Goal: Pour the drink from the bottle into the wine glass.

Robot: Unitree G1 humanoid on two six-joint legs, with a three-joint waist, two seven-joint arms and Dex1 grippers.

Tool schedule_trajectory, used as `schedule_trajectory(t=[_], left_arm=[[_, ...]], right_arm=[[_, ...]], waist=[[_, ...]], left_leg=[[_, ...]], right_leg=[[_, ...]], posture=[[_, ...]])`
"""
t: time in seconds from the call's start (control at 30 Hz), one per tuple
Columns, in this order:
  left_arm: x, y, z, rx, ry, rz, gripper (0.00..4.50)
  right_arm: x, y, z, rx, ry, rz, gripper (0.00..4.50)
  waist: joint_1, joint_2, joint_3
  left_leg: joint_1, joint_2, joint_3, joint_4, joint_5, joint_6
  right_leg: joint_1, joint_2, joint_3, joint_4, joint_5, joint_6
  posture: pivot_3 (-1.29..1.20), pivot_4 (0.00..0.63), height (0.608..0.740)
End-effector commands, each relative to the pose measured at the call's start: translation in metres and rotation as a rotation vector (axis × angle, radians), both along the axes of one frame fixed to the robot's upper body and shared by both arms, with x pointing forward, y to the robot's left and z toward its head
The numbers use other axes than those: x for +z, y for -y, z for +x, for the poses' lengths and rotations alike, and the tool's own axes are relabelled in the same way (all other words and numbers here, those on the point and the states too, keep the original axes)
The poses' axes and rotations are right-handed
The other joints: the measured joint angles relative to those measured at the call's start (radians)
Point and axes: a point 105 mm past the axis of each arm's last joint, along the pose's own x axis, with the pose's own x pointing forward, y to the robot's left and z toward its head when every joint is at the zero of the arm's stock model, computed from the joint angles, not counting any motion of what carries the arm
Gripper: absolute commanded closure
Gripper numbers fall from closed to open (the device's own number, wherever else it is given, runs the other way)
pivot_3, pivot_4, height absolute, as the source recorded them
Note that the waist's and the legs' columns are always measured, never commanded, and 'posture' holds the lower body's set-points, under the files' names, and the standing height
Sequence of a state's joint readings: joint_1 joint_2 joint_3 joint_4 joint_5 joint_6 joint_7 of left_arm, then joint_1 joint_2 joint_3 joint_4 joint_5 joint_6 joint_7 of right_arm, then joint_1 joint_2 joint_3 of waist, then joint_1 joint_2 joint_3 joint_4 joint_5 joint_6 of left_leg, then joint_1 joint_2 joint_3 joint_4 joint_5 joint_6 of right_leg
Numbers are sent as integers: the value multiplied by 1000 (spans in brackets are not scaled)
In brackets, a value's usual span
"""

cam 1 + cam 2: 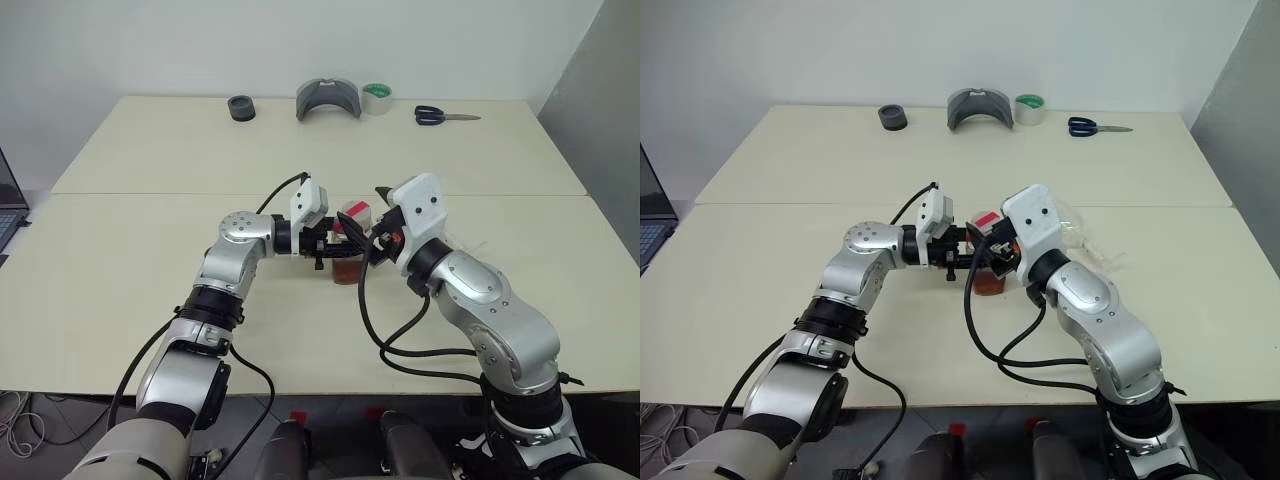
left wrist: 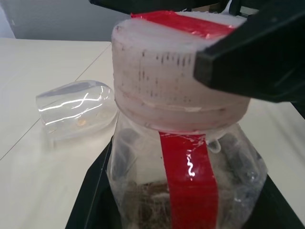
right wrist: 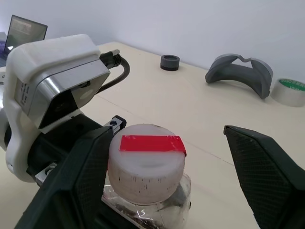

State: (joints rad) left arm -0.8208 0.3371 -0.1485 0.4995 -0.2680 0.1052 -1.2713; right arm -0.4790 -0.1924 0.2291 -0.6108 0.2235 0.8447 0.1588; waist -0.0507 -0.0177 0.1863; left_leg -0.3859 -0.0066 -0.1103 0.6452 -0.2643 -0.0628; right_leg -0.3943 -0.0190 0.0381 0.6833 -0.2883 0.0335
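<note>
The bottle sits mid-tabletop, its cap still on, body gripped by the left hand. The right hand is spread wide around the cap; next it must squeeze and twist. Behind the bottle, the wine glass lies tipped over.

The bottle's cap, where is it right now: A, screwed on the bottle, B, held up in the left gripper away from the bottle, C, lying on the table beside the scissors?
A: the cap sits on the bottle, between the right gripper fingers.
</note>
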Motion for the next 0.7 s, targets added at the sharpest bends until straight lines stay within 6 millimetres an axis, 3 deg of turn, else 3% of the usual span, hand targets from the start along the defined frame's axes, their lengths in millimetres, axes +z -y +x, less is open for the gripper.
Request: schedule_trajectory(t=[0.03, 0.13, 0.3, 0.47, 0.67, 0.7], left_arm=[[19, 2, -1, -21, 75, -21, 2759], [19, 2, -1, -20, 76, -22, 2759], [21, 3, -1, -26, 80, -23, 2760], [19, 6, -6, -75, 82, 0, 2763], [21, 8, -8, -80, 96, -10, 2765], [21, 8, -8, -76, 98, -13, 2766]], right_arm=[[11, 1, -1, -16, 50, 20, 1813], [8, -2, -1, -1, 35, 18, 2678], [6, -11, -6, 135, 23, -11, 2676], [12, -8, -6, 531, 52, -170, 2677], [16, 3, 16, 574, -16, -187, 2676], [19, 5, 18, 549, -9, -161, 2326]], waist=[[0, 0, 0], [-1, 0, 0], [-2, 0, 0], [-4, 0, 0], [-7, 0, 0], [-7, 0, 0]], left_leg=[[0, 0, 0, 0, 0, 0], [0, 0, 0, 0, 0, 0], [0, 0, 0, 0, 0, 0], [1, -1, 1, 1, 0, 0], [2, 1, 0, 0, 0, 1], [2, 0, 0, 0, 0, 1]], right_leg=[[0, 0, 0, 0, 0, 0], [0, 0, 0, 1, 0, 0], [0, 0, 0, 0, 0, 0], [1, 0, 0, -1, 1, 1], [3, 1, 0, -1, 1, 1], [3, 1, -1, -1, 1, 1]], posture=[[0, 150, 740], [0, 150, 740], [0, 150, 740], [0, 150, 740], [0, 150, 740], [0, 150, 740]])
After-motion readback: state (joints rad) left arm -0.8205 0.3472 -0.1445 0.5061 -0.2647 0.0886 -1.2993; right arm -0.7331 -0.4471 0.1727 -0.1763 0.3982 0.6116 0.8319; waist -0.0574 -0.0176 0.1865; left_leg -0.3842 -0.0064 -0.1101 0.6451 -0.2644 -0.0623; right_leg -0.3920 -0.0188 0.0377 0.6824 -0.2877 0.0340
